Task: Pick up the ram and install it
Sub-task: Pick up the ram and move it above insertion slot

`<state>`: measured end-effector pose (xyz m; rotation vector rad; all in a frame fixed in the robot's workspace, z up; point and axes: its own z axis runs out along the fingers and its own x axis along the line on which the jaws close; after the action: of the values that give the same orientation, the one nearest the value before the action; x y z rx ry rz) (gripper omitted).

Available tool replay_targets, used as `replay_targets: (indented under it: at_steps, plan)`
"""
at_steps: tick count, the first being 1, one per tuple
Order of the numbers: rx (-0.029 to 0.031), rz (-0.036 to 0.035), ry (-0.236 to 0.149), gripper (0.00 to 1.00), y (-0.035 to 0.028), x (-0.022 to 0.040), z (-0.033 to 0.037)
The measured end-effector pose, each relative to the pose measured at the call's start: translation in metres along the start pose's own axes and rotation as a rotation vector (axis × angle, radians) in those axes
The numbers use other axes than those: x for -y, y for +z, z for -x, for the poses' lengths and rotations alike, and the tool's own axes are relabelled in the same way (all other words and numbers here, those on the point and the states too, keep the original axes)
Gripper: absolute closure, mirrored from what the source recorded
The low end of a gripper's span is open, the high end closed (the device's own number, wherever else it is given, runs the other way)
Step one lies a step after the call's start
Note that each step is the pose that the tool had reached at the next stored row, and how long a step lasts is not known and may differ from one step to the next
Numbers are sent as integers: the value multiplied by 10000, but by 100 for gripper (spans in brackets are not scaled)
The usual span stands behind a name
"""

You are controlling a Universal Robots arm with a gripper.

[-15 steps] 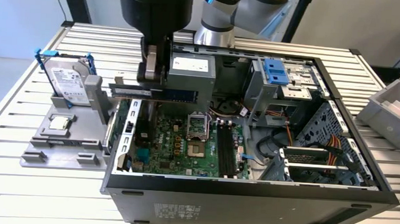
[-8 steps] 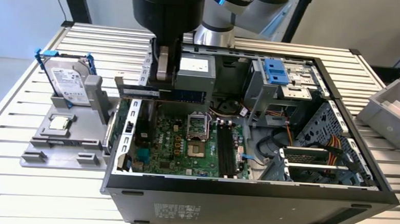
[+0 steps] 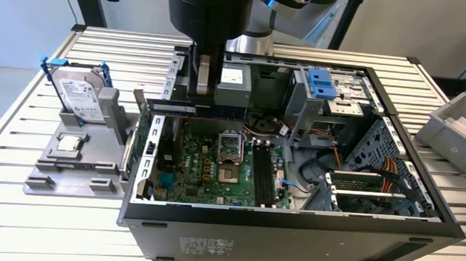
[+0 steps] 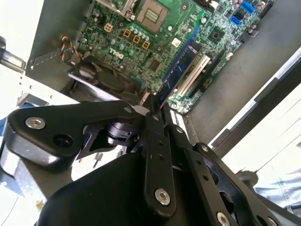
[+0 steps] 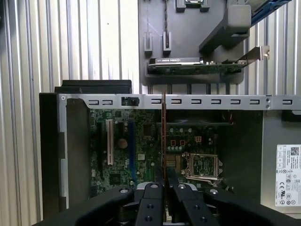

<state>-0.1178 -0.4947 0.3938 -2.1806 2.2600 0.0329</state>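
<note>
Ribbed aluminium desk (image 3: pixel 20 227) carries open black steel computer case (image 3: pixel 292 229), lying on its side. Inside case: flat green motherboard (image 3: pixel 207 165), studded with small components, long black slots (image 3: pixel 261 174) apparently empty. Black gripper (image 5: pixel 163 178) hangs over case, fingers clamped tight on ram (image 4: pixel 181 66). Ram is thin, flat blue-green stick, held on edge above board, clear of slots. Pick-up judged done; seating ram in slot not yet done.

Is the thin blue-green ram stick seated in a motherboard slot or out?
Out: the gripper clamps the ram stick edge-on above the green motherboard, apart from its long black slots.
</note>
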Motion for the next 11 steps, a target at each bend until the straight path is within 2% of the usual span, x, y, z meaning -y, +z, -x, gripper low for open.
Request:
replay_targets:
  at_steps: [11]
  plan:
    - [1,2,0,100,-3,275,10]
